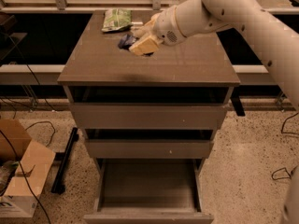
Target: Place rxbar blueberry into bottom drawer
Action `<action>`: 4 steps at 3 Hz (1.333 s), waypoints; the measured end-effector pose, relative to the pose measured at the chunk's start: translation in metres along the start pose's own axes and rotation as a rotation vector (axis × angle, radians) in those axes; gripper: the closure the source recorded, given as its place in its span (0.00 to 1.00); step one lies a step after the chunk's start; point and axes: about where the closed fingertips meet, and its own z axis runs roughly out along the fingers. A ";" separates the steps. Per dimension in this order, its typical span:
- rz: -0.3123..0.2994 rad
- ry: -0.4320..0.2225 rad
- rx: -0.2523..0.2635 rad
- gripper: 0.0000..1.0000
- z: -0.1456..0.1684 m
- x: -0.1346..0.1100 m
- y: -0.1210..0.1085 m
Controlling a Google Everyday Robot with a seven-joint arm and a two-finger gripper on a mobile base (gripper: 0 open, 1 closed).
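Gripper (140,45), gripping the rxbar blueberry (125,41), above the cabinet top (187,64), right of the bag (117,19) at its rear; bottom drawer (148,186) open beneath two upper drawers (148,116)

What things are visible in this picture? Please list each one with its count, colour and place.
small navy-blue wrapped snack bar: one, navy, held above the cabinet top, over its middle.
crinkly green bag: one, green, cabinet top, back left.
wooden cabinet: one, grey-brown, centre.
two upper drawers: two, grey-brown, stacked under the top.
bottom drawer: one, grey-brown, pulled out.
cardboard box: one, brown, floor, lower left.
metal bar: one, black, floor, left of the cabinet.
robot arm: one, white, reaching in from the upper right.
gripper: one, tan, shut on the snack bar.
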 end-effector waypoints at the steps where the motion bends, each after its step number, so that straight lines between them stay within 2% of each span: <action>1: -0.061 0.009 -0.065 1.00 -0.010 0.002 0.044; 2: -0.034 0.059 -0.133 1.00 -0.032 0.020 0.104; 3: 0.075 0.119 -0.120 1.00 -0.045 0.060 0.152; 4: 0.219 0.139 -0.089 1.00 -0.013 0.122 0.182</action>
